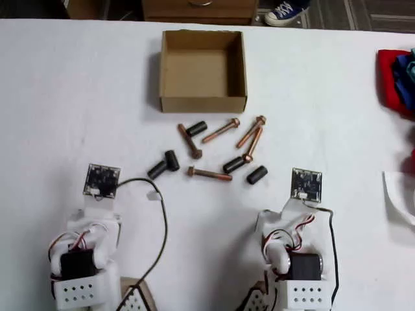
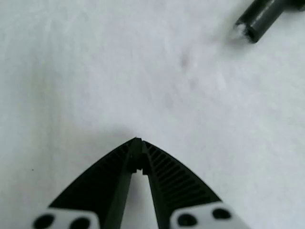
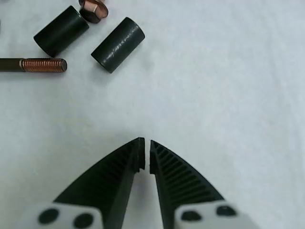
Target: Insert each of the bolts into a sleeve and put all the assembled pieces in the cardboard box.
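bolts [image 1: 209, 173], five of them and copper-coloured, lie scattered on the white worktop [image 1: 65, 97] ahead of both pairs of fingers, mixed with five short black sleeves [image 1: 257, 175]. every bolt i can see lies bare, outside a sleeve. the cardboard box [image 1: 203, 103] stands farther out, beyond the scatter, open on top with its brown floor showing.

my left fingers [image 2: 164, 174] are pressed together, tips touching, with nothing between them, low over bare worktop. one sleeve [image 2: 259, 19] lies ahead of their tips and off toward the right arm's side, well apart from them.

my right fingers [image 3: 174, 176] stand with only a thin slit between them and hold nothing. ahead of their tips, toward the left arm's side, two sleeves lie side by side, close but apart: the nearer sleeve [image 3: 117, 44] and the farther sleeve [image 3: 61, 31]. a bolt head [image 3: 93, 9] sits right at the end of the farther one, and a second bolt's threaded end [image 3: 43, 65] lies just beside that same sleeve, on the side nearer the fingers.

in the high view the left arm [image 1: 84, 259] and right arm [image 1: 292, 265] sit at my edge of the worktop, behind the scatter. a dark cable [image 1: 162, 220] loops between them, and a red cloth [image 1: 391, 78] lies far out past the right arm's outer side.
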Action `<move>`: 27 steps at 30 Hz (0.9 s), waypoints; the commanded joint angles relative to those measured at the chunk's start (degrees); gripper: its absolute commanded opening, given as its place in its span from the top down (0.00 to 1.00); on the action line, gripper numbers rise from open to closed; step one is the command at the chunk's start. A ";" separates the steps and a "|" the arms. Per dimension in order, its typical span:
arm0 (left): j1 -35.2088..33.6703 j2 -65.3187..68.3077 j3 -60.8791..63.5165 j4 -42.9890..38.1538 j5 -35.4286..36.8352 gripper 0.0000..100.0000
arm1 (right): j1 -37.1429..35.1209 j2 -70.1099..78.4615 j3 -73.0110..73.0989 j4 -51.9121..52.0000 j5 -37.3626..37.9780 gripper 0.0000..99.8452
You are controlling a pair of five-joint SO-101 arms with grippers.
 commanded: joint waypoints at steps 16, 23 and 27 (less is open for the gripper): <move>-0.44 -1.49 1.10 0.18 -0.26 0.97 | 0.40 -0.04 0.00 -0.57 -0.26 0.98; -0.44 -1.49 1.10 0.18 -0.26 0.97 | 0.40 -0.04 0.00 -9.80 -0.26 0.98; -0.44 -1.49 1.10 0.18 -0.26 0.97 | 0.40 -0.13 0.00 -19.21 -0.26 0.98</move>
